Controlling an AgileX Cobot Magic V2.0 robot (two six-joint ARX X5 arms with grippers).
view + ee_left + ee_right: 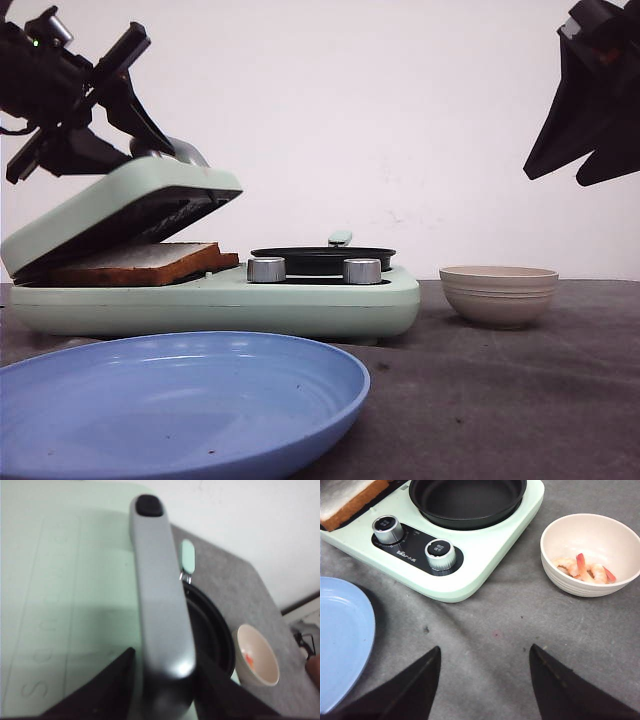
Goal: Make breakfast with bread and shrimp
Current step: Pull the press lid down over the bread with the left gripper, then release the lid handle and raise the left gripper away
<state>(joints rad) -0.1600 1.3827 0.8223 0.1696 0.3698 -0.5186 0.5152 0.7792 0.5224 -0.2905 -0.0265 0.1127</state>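
— What's the surface they're working on?

— A table (520,625) covered in grey felt-like cloth, with a few small dark specks on it.

— And what sits on it?

— A mint-green breakfast maker (300,300) towards the left, resting flat. A blue plate (180,400) lies in front of it, nearest the front camera. To the right of the appliance, a little apart, stands a beige ribbed bowl (498,295).

— Do they touch?

— The bowl stands clear; plate and appliance, can't tell.

bread (140,262) back half hidden under lid (120,205) | plate (180,400) cut off by edge
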